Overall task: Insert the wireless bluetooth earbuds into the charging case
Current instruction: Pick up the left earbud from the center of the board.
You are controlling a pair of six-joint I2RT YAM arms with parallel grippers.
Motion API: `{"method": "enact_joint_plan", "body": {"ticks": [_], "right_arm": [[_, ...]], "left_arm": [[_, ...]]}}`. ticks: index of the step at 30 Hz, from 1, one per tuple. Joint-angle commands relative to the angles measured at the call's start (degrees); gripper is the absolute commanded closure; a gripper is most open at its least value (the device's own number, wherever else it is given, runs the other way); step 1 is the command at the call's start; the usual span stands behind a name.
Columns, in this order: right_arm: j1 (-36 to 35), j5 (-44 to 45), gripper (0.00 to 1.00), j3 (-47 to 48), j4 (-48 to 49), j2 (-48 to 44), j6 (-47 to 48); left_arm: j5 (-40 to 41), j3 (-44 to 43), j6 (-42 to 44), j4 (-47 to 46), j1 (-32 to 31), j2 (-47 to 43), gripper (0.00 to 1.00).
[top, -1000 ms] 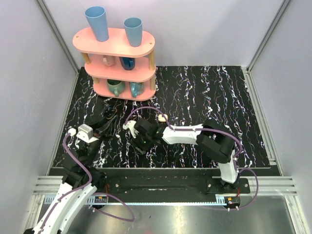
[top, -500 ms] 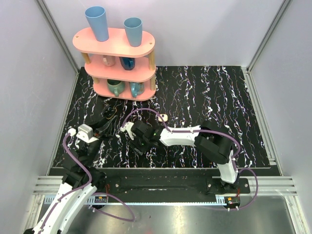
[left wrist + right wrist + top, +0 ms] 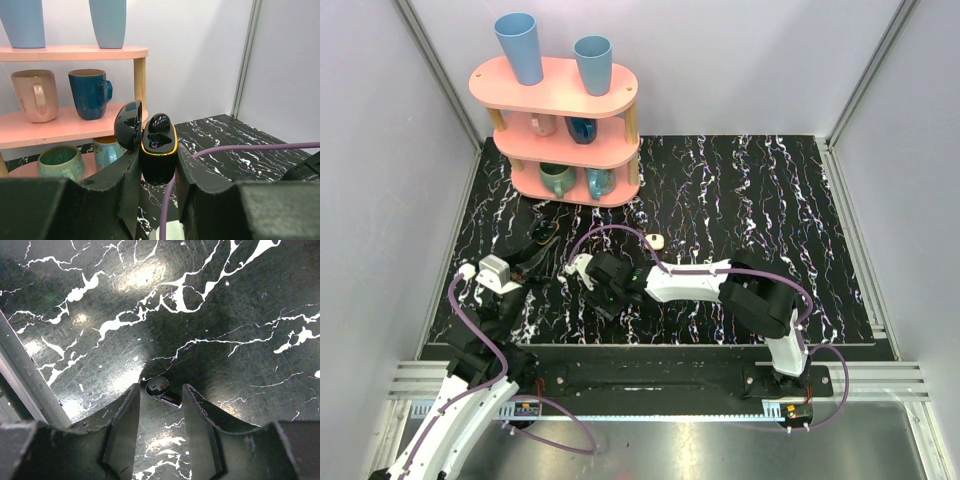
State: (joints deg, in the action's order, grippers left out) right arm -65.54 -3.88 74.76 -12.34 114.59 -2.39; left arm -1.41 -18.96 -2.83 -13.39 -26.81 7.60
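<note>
Two earbuds: first earbud [image 3: 159, 121] seated in open black charging case [image 3: 159, 152], clamped upright by left pincer [image 3: 157, 162] near bench [image 3: 225, 300] left edge; second earbud [image 3: 161, 388] on bench between half-open right pincer [image 3: 160, 402] fingers, contact unclear.

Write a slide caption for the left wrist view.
Left gripper clamps the open black charging case, an earbud sitting in it; pink shelf with mugs behind.
</note>
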Motion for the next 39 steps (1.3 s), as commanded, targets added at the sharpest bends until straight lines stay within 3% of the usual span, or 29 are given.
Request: {"method": "enact_joint_plan", "body": {"ticks": [1,15,19,21,23,39], "right_arm": [[-0.6,1.6,0.54,2.2,-1.6,0.6,0.1],[-0.6,3.5,0.63,5.3,-3.3,2.9,1.5],[-0.6,3.6,0.62,5.4,-4.1,2.7,1.3],[-0.6,3.5,0.54,5.4,-4.5,2.4,1.1],[-0.6,3.5,0.53,4.8,-4.6,1.7,0.9],[-0.6,1.9,0.55,2.2,-5.3,-0.2,5.3]], "left_arm": [[1.1,-1.4,-0.1,-2.0,0.1,-0.3,1.00],[0.4,-1.6,-0.1,-2.1,0.1,0.5,1.00],[0.4,-1.7,-0.1,-2.1,0.1,0.5,1.00],[0.4,-1.7,0.0,-2.1,0.1,0.6,1.00],[0.4,-1.5,0.0,-2.1,0.1,0.5,1.00],[0.1,-1.8,0.1,-2.1,0.1,0.8,1.00]]}}
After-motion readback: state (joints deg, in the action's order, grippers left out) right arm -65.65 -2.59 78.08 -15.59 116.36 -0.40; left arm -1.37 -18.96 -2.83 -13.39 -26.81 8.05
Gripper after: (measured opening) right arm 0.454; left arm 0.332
